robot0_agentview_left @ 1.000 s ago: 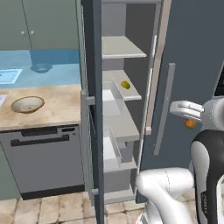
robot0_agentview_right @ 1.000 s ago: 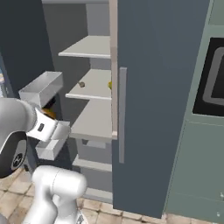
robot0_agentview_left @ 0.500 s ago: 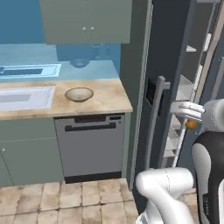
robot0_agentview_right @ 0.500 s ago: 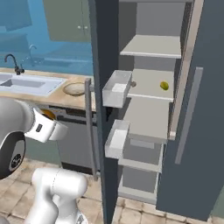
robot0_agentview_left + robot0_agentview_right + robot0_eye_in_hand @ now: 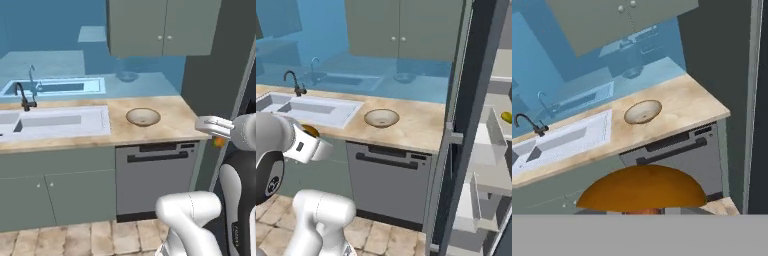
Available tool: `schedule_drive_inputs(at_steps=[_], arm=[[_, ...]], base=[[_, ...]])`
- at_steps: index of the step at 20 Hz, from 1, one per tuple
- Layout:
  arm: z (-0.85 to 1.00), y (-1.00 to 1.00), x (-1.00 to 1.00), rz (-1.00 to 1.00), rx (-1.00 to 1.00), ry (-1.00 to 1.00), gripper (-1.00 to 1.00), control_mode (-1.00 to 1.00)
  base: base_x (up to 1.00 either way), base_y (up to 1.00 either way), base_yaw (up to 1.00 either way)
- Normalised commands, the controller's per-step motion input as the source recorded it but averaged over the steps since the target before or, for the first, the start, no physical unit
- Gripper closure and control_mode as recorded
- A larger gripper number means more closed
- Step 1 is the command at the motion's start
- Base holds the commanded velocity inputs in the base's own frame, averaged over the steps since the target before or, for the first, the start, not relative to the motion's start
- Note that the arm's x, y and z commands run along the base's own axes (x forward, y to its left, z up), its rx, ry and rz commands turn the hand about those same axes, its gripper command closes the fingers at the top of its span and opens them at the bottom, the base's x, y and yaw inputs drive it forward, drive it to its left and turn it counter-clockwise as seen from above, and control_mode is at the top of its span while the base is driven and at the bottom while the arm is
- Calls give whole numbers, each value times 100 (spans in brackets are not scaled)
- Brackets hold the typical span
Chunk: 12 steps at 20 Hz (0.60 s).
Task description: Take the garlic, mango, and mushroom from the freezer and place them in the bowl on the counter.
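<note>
Between my fingers, the gripper (image 5: 217, 139) is clamped on the mushroom (image 5: 641, 189), whose orange-brown dome of a cap swells across the bottom of the hand view, with a reddish stub just showing beneath it. I hold it in the air out in front of the cabinet fronts, well apart from the bowl (image 5: 143, 117). That bowl, tan at the rim and pale inside, sits with nothing in it on the beige slab, near the right end of the white sink (image 5: 55, 121) and above the grey dishwasher (image 5: 155, 180). A dark faucet (image 5: 23, 96) stands behind the sink, near its middle. Behind the counter the blue backsplash (image 5: 60, 60) mirrors the sink, and a dim bluish copy of the bowl (image 5: 127, 76) shows there as well. Grey-green cupboards (image 5: 162, 25) with small round knobs hang above. To the right of the counter the freezer (image 5: 471, 125) stands open, its dark door edge toward the base, white bins on the door and pale shelves inside. On one of those shelves, at the right edge of the right base view, lies the yellow-green mango (image 5: 506, 117), well apart from my hand.
</note>
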Motion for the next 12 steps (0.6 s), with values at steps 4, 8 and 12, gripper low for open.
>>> schedule_drive_inputs(at_steps=[4,8,12], arm=[[0,0,0,0,0,0,100,100],[0,0,0,0,0,0,100,100],[0,0,0,0,0,0,100,100]], base=[[100,89,-9],[100,24,-12],[61,16,-22]])
